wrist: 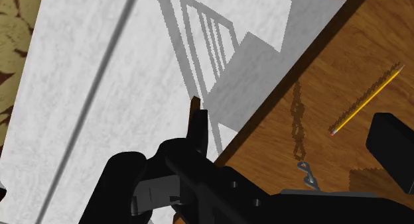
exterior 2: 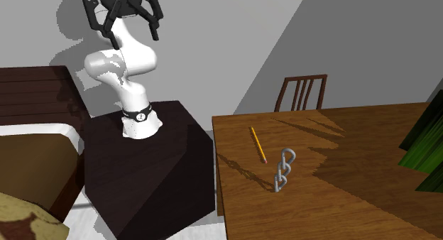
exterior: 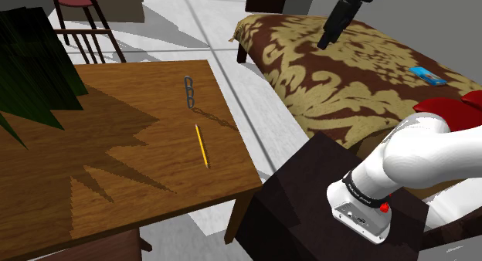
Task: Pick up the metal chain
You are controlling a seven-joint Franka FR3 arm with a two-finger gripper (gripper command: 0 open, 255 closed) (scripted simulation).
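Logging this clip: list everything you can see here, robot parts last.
Table: one, brown wood.
Chain: one, grey, on the table.
Pencil: one, yellow, on the table beside the chain.
Plant: one, green, over the table.
Red-seated chair: one, dark, beyond the table.
Bed: one, brown-gold patterned cover.
Blue object: one, on the bed.
Red object: one, on the bed.
Stand: one, dark box.
Arm: one, white.
Fingers: two, black, open, raised high, away from the chain.

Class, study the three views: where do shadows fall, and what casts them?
Shoulder view: jagged leaf shadows from the plant cross the table, and the chain throws a long thin shadow toward the table's edge. Second exterior view: the arm casts a grey shadow on the wall. Wrist view: a slatted chair-shaped shadow lies on the floor.
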